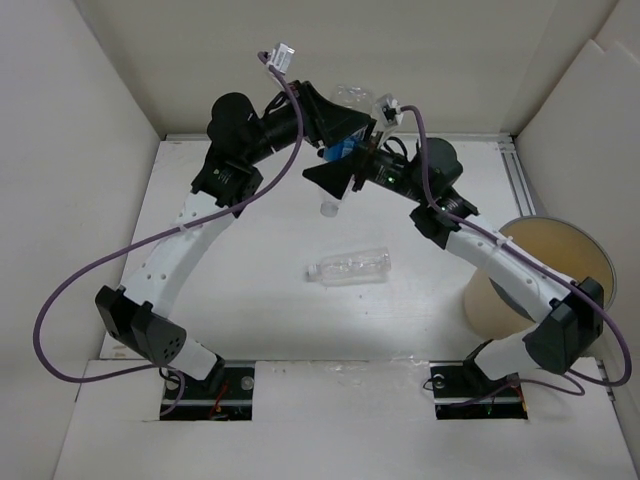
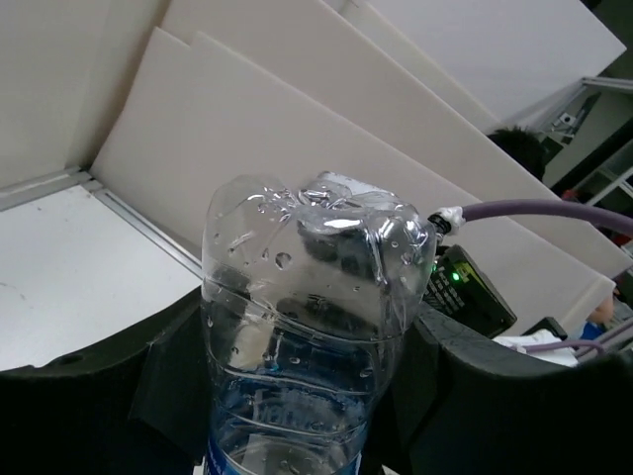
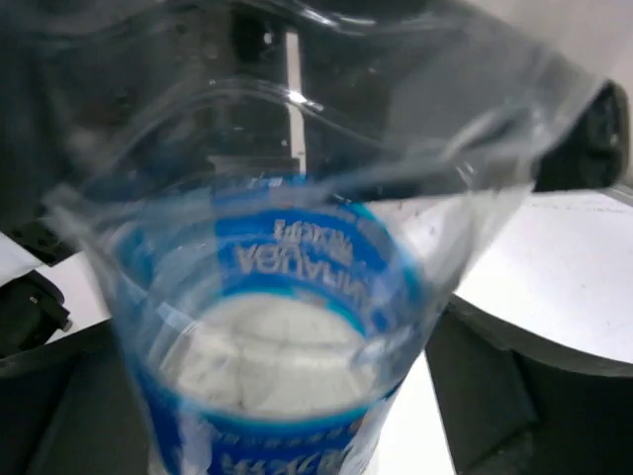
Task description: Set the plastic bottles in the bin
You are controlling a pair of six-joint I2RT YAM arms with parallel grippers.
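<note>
A clear bottle with a blue label (image 1: 345,150) hangs high over the back of the table, where the two arms meet. My left gripper (image 1: 343,138) is shut on the blue-label bottle (image 2: 307,297), whose dented base points up between the dark fingers (image 2: 168,381). My right gripper (image 1: 347,168) stands open around the same bottle (image 3: 277,327), with a gap before its right finger (image 3: 534,396). A second clear bottle with a white cap (image 1: 348,267) lies on its side at the table's middle. The tan bin (image 1: 490,305) stands at the right, beside the right arm.
White walls close the table off at the back and both sides. Purple cables loop from both arms, the left one (image 1: 60,300) hanging wide over the left side. A metal rail (image 1: 515,170) runs along the right back edge.
</note>
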